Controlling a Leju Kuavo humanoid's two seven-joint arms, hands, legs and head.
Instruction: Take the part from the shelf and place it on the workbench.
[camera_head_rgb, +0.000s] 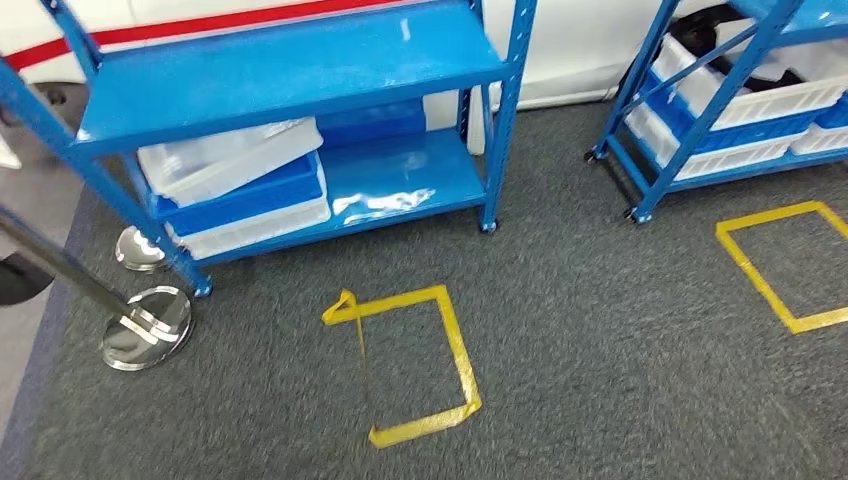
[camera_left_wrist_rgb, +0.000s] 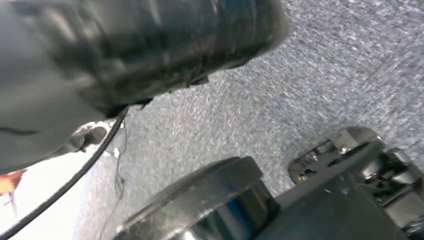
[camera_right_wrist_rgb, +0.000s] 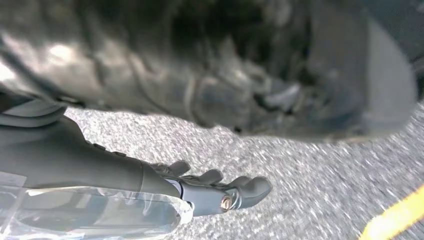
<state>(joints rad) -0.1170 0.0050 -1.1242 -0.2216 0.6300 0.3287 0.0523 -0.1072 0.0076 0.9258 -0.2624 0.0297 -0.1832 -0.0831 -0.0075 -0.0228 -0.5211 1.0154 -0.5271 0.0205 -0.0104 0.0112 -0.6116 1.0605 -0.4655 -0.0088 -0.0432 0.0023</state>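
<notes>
The part (camera_right_wrist_rgb: 95, 212), in a clear bag, lies against your right hand (camera_right_wrist_rgb: 165, 195) above grey carpet (camera_head_rgb: 620, 330). You can't tell the left hand's fingers; ahead stands the blue shelf (camera_head_rgb: 290, 70), yellow tape (camera_head_rgb: 410, 365) before it

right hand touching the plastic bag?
Touching. Right wrist view: the clear bag lies pressed against the right hand, under its fingers.

The right robot hand (camera_right_wrist_rgb: 150, 195) hangs low over the floor, its dark fingers (camera_right_wrist_rgb: 235, 192) lying nearly straight and close together toward three o'clock in the right wrist view, with a clear plastic bag (camera_right_wrist_rgb: 90, 212) resting against the palm.
</notes>
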